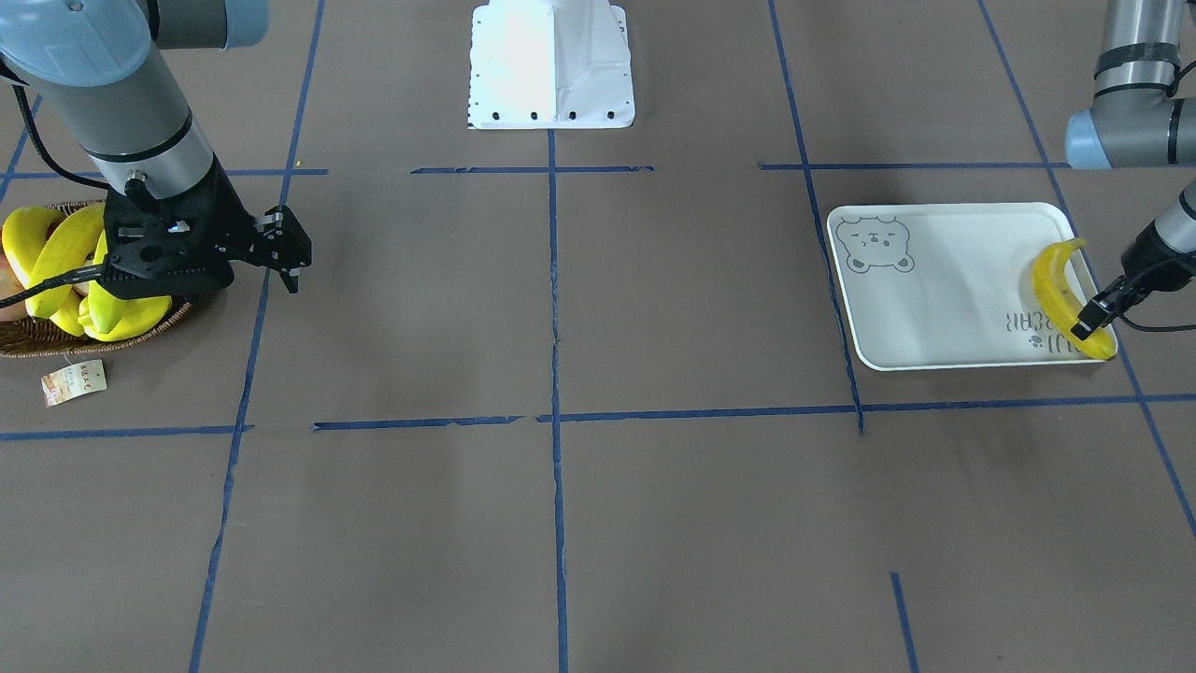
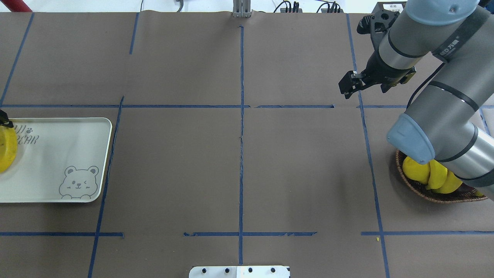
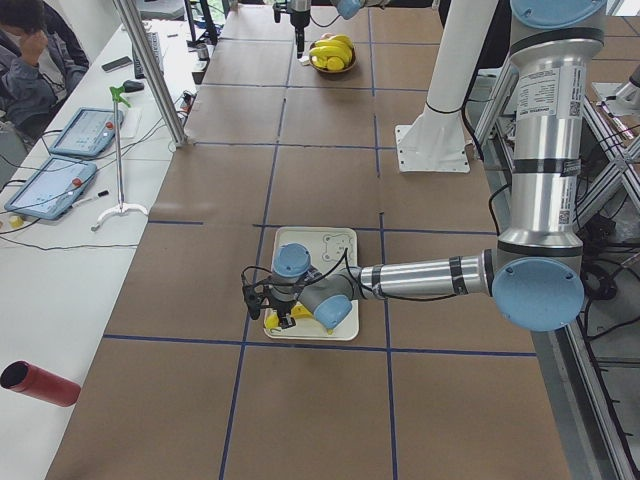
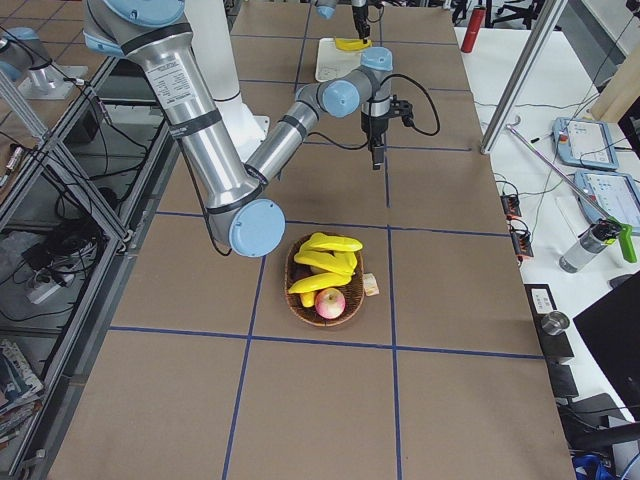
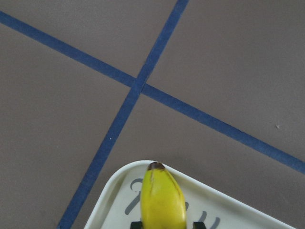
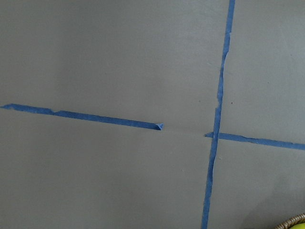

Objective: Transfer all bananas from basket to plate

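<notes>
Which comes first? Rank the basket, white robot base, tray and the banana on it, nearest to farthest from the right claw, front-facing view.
From the right claw:
1. Basket, just beside it at the view's left edge.
2. White robot base, top centre.
3. Tray, across on the view's right.
4. Banana, at the tray's far end, in the left claw.

basket partly hidden by rt arm; plate cut off at overhead's edge
</notes>
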